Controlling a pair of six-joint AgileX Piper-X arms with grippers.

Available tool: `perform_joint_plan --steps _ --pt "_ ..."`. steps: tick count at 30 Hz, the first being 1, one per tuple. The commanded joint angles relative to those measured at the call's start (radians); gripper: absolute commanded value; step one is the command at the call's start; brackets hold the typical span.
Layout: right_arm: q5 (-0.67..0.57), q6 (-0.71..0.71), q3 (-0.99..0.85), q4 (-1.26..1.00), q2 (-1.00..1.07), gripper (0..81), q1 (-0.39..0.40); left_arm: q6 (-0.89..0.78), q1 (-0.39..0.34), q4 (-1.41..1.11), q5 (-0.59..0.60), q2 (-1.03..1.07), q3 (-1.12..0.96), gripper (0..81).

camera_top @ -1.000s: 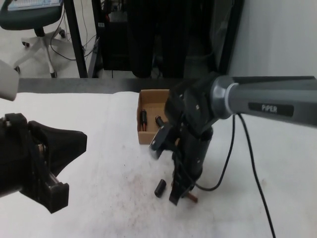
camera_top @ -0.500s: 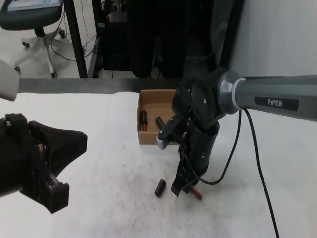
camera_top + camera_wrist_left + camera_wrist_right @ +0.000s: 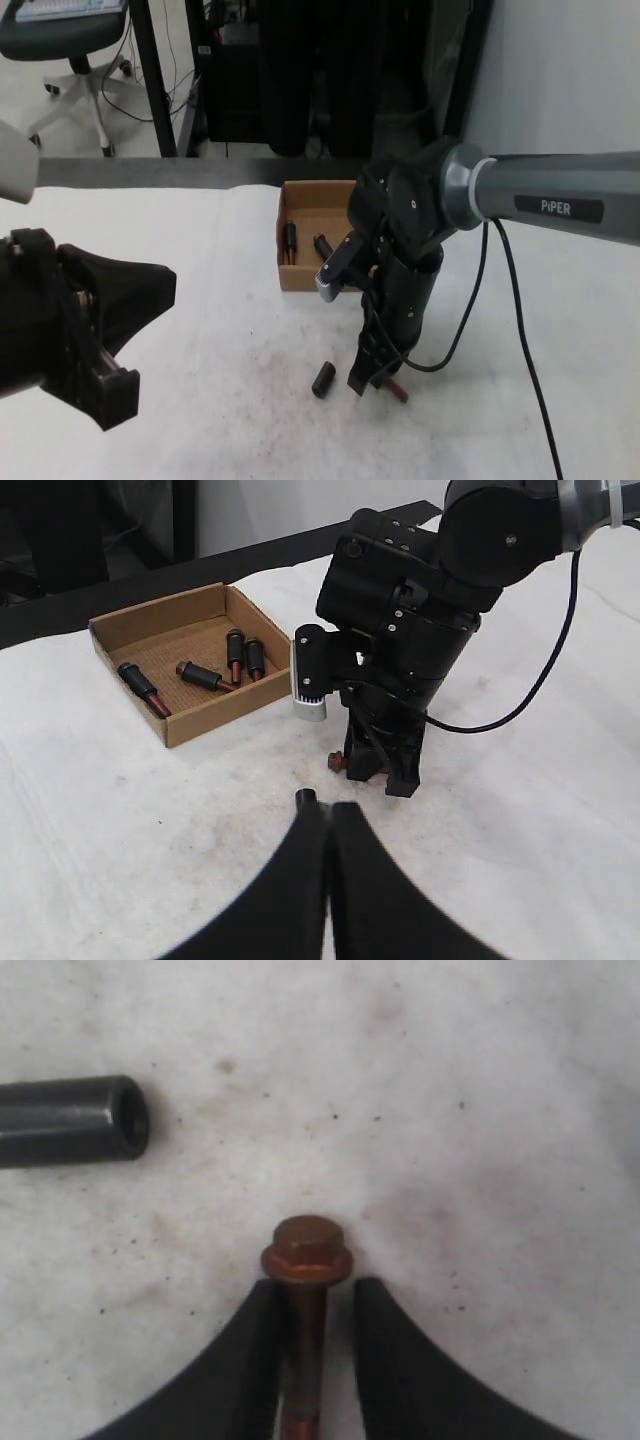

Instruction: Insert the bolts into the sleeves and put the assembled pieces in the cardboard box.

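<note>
Currently, the copper-coloured hex-headed bolt [image 3: 306, 1260] is seen lying flat on the white cloth-covered bench [image 3: 200, 260], in front of the shallow brown cardboard box [image 3: 298, 278] and apart from it. Its shank is straddled by the right gripper [image 3: 315, 1285], whose fingers are set narrow: one finger is pressed against the shank, while a slit of cloth is left beside the other. The short black cylindrical sleeve [image 3: 70, 1120] is laid near the bolt, likewise in front of the box. Four assembled pieces [image 3: 200, 673] are contained inside the box. The left gripper [image 3: 327, 815] is found farther out from the box, its fingers closed together on nothing.
</note>
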Motion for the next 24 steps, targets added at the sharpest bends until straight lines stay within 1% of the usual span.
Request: perform_joint_plan --steps 1,10,16,17,18,20,21,24 --pt "0.051 -0.014 0.008 -0.058 0.009 24.6 -0.015 -0.002 0.001 -0.004 0.007 -0.009 -0.003 0.3" --pt "0.057 -0.012 0.008 -0.092 0.009 24.6 -0.015 -0.002 0.001 -0.004 0.007 -0.009 -0.003 0.3" --pt "0.083 -0.012 0.008 -0.104 0.009 24.4 -0.015 -0.002 0.001 -0.004 0.007 -0.009 -0.003 0.3" --pt "0.083 -0.012 0.008 -0.102 0.009 22.9 -0.015 -0.002 0.001 -0.004 0.007 -0.009 -0.003 0.3" --pt "0.083 -0.012 0.008 -0.097 0.009 18.4 -0.015 -0.002 0.001 -0.004 0.007 -0.009 -0.003 0.3" --pt "0.083 -0.023 0.008 -0.087 0.009 2.8 -0.015 -0.002 0.001 -0.004 0.007 -0.009 -0.003 0.3" --pt "0.083 -0.026 0.008 -0.084 0.009 0.4 -0.015 -0.002 0.001 -0.004 0.007 -0.009 -0.003 0.3" --pt "0.083 -0.003 0.008 -0.084 0.009 0.8 -0.015 -0.002 0.001 -0.004 0.007 -0.009 -0.003 0.3"
